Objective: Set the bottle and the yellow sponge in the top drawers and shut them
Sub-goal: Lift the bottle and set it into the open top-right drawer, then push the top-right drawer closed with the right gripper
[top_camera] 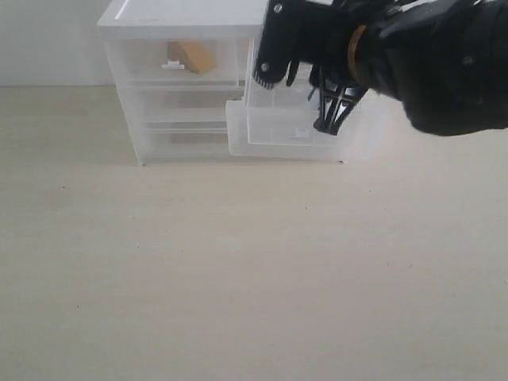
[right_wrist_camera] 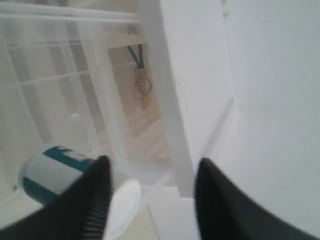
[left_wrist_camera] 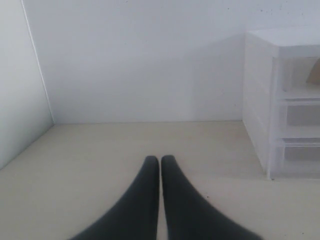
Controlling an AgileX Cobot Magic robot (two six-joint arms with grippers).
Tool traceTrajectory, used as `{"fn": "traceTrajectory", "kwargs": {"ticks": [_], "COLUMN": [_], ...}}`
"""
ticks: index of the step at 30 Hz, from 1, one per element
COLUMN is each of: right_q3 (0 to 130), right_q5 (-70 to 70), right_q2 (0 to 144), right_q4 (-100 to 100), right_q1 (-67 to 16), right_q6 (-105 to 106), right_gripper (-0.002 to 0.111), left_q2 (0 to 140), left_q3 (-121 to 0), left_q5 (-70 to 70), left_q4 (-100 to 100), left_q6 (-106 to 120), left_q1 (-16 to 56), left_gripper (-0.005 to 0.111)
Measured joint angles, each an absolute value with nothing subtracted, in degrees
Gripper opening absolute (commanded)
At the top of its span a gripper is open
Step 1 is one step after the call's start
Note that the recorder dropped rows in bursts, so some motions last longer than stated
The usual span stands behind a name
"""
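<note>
The yellow sponge lies inside the shut top-left drawer of the white-framed chest; a corner of the sponge shows in the left wrist view. The top-right drawer is pulled out. The bottle lies on its side in it, its white cap toward my right gripper. That gripper hovers open over the drawer, holding nothing. In the exterior view the arm hides the bottle. My left gripper is shut and empty, well above the table, left of the chest.
Full-width clear drawers sit below the top ones. A green lanyard with keys shows through the clear plastic. The front edge of the chest's white top shows beyond my right fingers. A wall backs the pale table.
</note>
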State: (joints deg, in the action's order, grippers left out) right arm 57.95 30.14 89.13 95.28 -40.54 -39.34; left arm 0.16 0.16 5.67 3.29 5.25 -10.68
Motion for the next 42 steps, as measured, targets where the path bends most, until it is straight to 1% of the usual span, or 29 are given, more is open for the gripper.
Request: {"fn": "traceTrajectory", "kwargs": {"ticks": [5,7,11,15,21,24,27,32,36,39,42], "right_q3": [57.95,57.95,57.95,57.95,57.95,58.16,59.61,62.81,63.26,62.55,59.67], "right_q5": [34.12,35.11,35.8,36.96,22.77,11.35,9.12,10.29,17.0,21.46,20.69], "right_q2": [79.35,78.57,82.67,86.12,87.13,89.96,90.74,90.4,89.06,85.78,80.76], "right_q4": [87.58,83.74,75.0,70.37,66.43,65.69,65.59,65.59,63.63,55.34,40.5], "right_q1": [-40.54,-40.54,-40.54,-40.54,-40.54,-40.54,-40.54,-40.54,-40.54,-40.54,-40.54], "right_q6": [-41.43,-40.55,-35.48,-33.44,-33.18,-34.1,-36.91,-39.2,-39.23,-33.97,-19.11], "right_gripper": [0.0,0.0,0.0,0.0,0.0,0.0,0.0,0.0,0.0,0.0,0.0], "left_q2": [0.16,0.16,0.16,0.16,0.16,0.16,0.16,0.16,0.16,0.16,0.16], "left_q3": [0.16,0.16,0.16,0.16,0.16,0.16,0.16,0.16,0.16,0.16,0.16], "left_q5": [5.67,5.67,5.67,5.67,5.67,5.67,5.67,5.67,5.67,5.67,5.67], "left_q4": [3.29,3.29,3.29,3.29,3.29,3.29,3.29,3.29,3.29,3.29,3.29], "left_q6": [5.25,5.25,5.25,5.25,5.25,5.25,5.25,5.25,5.25,5.25,5.25], "left_q1": [-10.68,-10.68,-10.68,-10.68,-10.68,-10.68,-10.68,-10.68,-10.68,-10.68,-10.68], "left_gripper": [0.004,0.004,0.004,0.004,0.004,0.004,0.004,0.004,0.004,0.004,0.004]}}
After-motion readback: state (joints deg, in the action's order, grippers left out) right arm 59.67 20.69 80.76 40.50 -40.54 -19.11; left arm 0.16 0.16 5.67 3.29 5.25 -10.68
